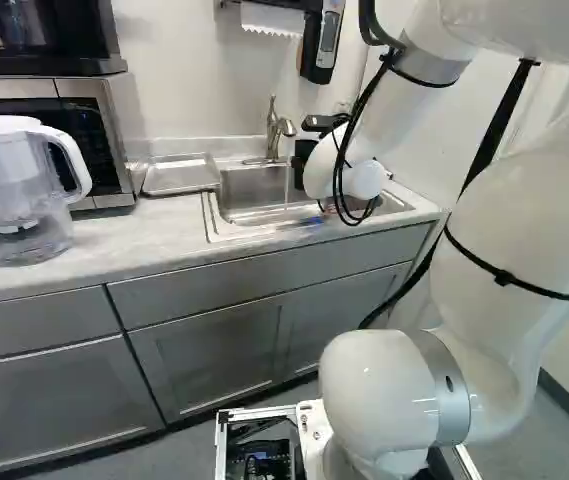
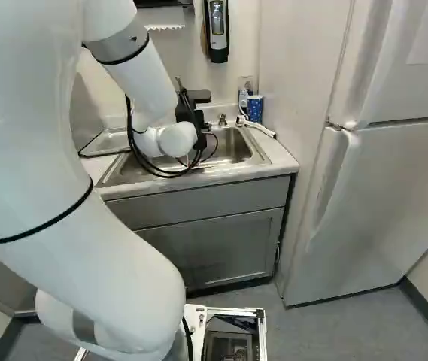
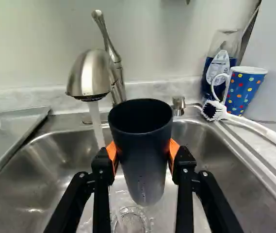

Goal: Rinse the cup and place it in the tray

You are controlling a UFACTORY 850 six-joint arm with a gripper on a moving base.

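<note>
End effector [image 2: 190, 118] grips dark cup [image 3: 143, 145] above sink [image 3: 215, 155]; faucet [image 3: 89, 74] running.

"And the white arm [image 1: 514, 220] fills three o'clock in the left base view!"

"Bent right over, too, wrist [image 1: 339, 175] at one."

"Black gripper [image 2: 192, 120], eleven o'clock in the right base view?"

"It's gripping! Fingers apart, orange pads [image 3: 112, 153] pressing in from nine and three!"

Grey cabinets [image 1: 209, 355] line a pale wall [image 1: 189, 70] near a refrigerator [image 2: 394, 195].
</note>
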